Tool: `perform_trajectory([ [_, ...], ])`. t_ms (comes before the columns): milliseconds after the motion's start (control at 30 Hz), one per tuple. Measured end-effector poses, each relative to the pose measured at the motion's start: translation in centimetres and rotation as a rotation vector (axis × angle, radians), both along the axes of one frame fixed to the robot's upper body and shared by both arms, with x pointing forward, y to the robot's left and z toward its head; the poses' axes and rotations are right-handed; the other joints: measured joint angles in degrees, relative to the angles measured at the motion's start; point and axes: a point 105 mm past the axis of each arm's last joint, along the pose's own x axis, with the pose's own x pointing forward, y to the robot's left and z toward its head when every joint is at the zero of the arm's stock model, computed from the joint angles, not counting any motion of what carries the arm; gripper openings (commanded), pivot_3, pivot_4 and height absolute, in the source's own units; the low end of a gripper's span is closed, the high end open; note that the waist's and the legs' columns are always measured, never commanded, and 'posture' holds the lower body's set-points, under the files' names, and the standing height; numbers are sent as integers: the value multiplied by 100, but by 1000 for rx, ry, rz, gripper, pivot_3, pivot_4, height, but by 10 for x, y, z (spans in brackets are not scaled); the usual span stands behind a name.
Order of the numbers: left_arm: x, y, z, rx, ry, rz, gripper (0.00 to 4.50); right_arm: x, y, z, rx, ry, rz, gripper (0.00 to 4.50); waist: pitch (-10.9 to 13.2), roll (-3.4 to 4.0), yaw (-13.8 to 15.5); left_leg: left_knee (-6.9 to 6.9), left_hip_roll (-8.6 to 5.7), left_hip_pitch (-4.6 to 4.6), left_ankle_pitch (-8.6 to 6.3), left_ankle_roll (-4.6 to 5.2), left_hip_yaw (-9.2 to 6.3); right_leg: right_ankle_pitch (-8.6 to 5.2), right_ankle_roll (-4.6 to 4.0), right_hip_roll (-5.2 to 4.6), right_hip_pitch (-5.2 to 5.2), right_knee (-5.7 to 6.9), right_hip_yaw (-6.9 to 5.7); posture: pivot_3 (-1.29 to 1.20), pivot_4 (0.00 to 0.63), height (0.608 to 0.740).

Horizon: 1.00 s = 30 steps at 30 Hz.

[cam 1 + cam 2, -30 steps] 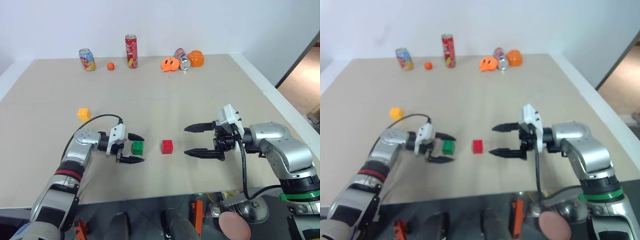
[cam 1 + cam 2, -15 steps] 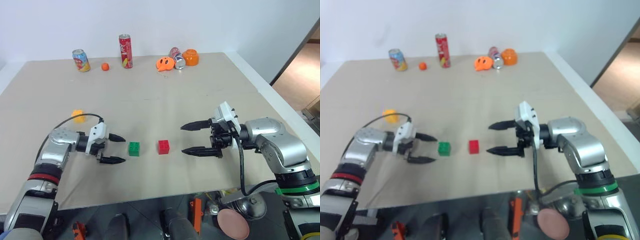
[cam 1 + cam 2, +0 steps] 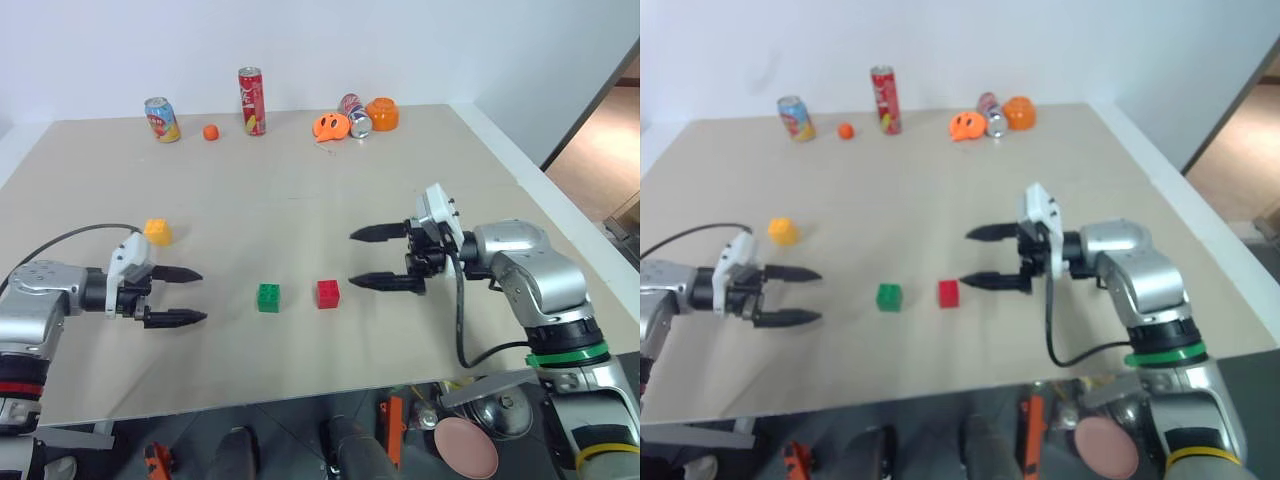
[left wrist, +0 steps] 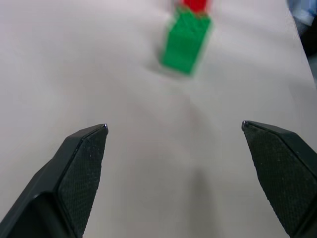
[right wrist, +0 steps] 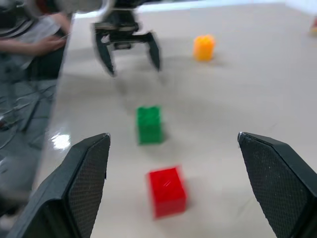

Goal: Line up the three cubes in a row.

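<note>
- The small green plastic brick cube (image 3: 268,297) and the small red plastic brick cube (image 3: 329,293) sit side by side on the tan table (image 3: 300,200), near its front edge.
- The small yellow plastic brick cube (image 3: 157,231) sits apart, farther back on the left.
- The left gripper (image 3: 188,296) is wide apart, holding nothing.
- The right gripper (image 3: 358,258) is wide apart too, just beside the red one.

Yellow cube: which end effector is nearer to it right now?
Left. The left end effector hangs open just in front of the yellow cube, on its side of the table. The right end effector is open far across, beyond the green cube and red cube.
</note>
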Motion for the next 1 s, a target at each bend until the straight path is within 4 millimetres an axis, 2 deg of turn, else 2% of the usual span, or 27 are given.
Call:
perform_trajectory([
  [167, -1, -1, 11, -177, -65, 203, 4493, 7, 23, 13, 76, -38, -15, 4268, 0, -2, 25, -4, 5, -4, -1, -2, -1, 0, 0, 1, 2, 1, -7, 0, 150, 740],
  [267, 3, -4, 11, -202, -127, 339, 4493, 10, 34, 16, 115, -42, -39, 4268, -1, -5, 45, -4, 4, -7, -2, -3, -6, 0, 1, 1, 5, 0, -12, 0, 150, 740],
  [433, 14, 4, -2, -188, -211, 678, 4493, 12, 49, 14, 142, -46, -66, 4268, -2, -6, 58, 2, 2, -8, -2, -3, -4, 3, 5, 0, 8, 1, -7, 0, 150, 740],
  [700, 23, 17, -21, -164, -197, 1043, 4493, 8, 59, 12, 139, -44, -35, 4268, -5, -10, 57, 5, 2, -4, -1, -3, -3, 5, 7, 3, 12, 1, -7, 0, 150, 740],
  [867, 30, 21, -22, -155, -177, 1171, 4493, 6, 61, 11, 139, -40, -22, 4268, -6, -12, 57, 7, 0, -4, -1, -3, -3, 8, 12, 2, 14, 1, -6, 0, 150, 740],
  [1000, 34, 19, -23, -128, -167, 1191, 4493, 6, 61, 11, 139, -40, -19, 4268, -6, -12, 57, 4, 0, -4, -2, -3, -4, 8, 13, 3, 13, 1, -6, 0, 150, 740],
])
